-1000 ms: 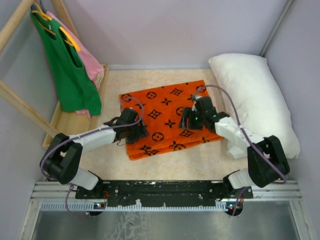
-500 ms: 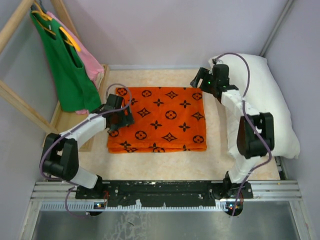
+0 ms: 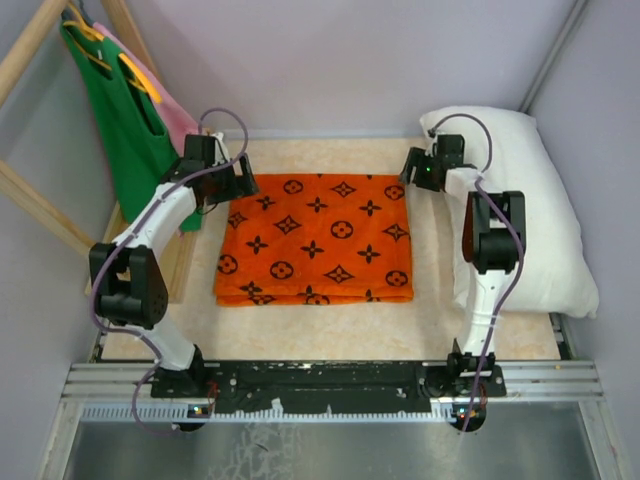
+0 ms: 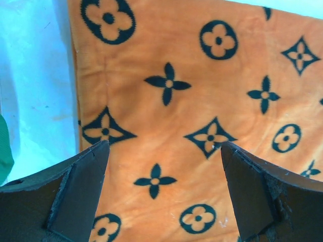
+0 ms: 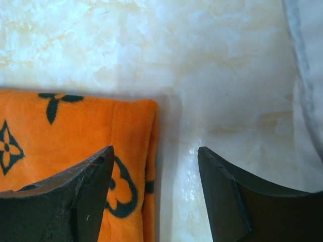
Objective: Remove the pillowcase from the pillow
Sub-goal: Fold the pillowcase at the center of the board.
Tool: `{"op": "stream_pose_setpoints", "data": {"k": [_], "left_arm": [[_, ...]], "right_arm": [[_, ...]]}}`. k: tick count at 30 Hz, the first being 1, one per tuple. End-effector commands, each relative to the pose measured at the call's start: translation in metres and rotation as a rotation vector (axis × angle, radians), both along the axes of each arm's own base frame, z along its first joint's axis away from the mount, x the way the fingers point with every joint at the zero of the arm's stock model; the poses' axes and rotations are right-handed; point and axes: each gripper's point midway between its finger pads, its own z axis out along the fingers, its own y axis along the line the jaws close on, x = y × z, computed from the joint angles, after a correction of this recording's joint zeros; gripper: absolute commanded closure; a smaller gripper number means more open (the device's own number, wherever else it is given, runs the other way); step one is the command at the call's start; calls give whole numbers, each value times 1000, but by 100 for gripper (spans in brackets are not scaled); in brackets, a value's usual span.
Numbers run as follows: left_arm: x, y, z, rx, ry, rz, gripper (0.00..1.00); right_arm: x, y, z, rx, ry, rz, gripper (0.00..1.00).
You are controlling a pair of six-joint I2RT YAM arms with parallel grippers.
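Observation:
The orange pillowcase (image 3: 315, 240) with black motifs lies flat and folded in the middle of the table, off the pillow. The white pillow (image 3: 530, 210) lies bare along the right wall. My left gripper (image 3: 235, 180) is open and empty above the pillowcase's far left corner. In the left wrist view its jaws (image 4: 164, 186) stand wide apart over the orange fabric (image 4: 192, 101). My right gripper (image 3: 412, 172) is open and empty at the far right corner, beside the pillow. In the right wrist view the gripper (image 5: 156, 196) straddles the pillowcase's edge (image 5: 65, 131) and the bare table (image 5: 202, 50).
A green tank top (image 3: 130, 120) and a pink garment (image 3: 172, 112) hang on a wooden rack (image 3: 30, 200) at the far left, close to my left arm. The pillow's edge (image 5: 309, 50) shows in the right wrist view. Walls close the back and sides.
The pillowcase went from rumpled and askew to flat and square. Both grippers moved toward the far side to its far corners, off the fabric. The left gripper rose along the left edge.

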Motion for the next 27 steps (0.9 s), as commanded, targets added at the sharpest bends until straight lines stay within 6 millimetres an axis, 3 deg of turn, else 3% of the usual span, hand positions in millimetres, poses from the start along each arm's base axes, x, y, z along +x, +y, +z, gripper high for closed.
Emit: {"op": "stream_pose_setpoints", "data": {"k": [1,7,14,18,27], "left_arm": [[14,13,-13,12,39,-62,3],[59,35,-31,95,19,-52,3],[102,53,-52,111,-13,-65,3],[117,67,-67,121,-3,-65,4],[126,57,-87,53,2,-147,7]], "right_arm": [[14,2,-11,-36,-13,69,35],[9,-2,-31,-75,31,86,43],[11,6,-36,-88,48,138,49],[11,11,-44,-96,80,168,49],[5,24,-52,-108,137,263,52]]}}
